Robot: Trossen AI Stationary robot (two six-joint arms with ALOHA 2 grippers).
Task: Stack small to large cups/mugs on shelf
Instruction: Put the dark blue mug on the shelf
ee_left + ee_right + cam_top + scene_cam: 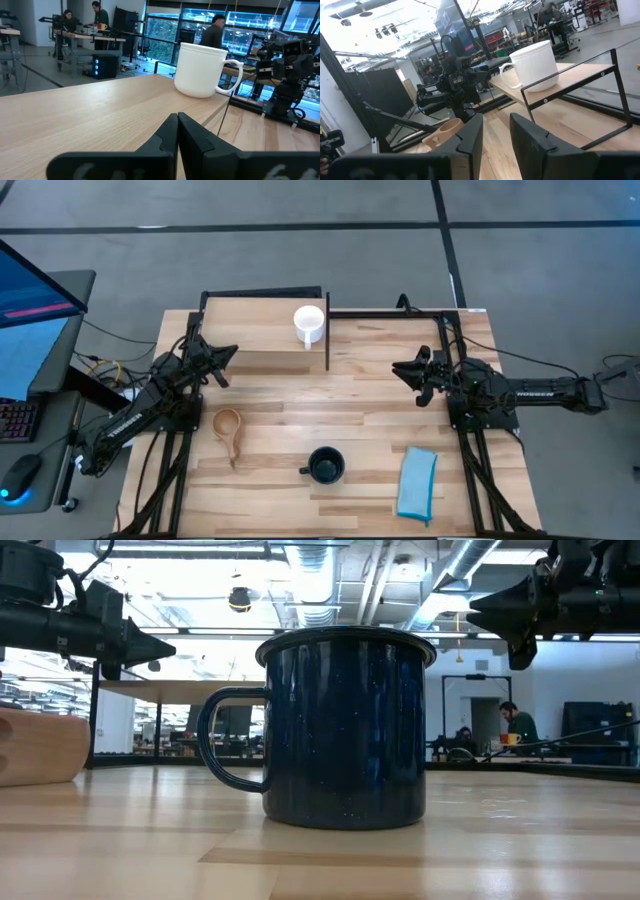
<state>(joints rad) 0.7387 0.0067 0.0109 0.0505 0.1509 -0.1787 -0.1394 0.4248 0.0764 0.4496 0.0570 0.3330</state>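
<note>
A white mug (308, 322) is sitting upright on the shelf (250, 330). Left gripper (226, 361) fingers are pressing together, empty; right gripper (402, 369) fingers are standing parted. The wooden cup (40, 747) is showing cut off in the low view.

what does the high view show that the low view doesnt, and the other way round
Only the high view shows the white mug standing on the shelf, the folded blue cloth near the table's front right, and the wooden cup's long handle. Only the low view shows the room beyond the table, with a person at a far desk. Both show the dark mug upright on the table, the wooden cup to one side of it, and the left gripper and right gripper raised, holding nothing.
</note>
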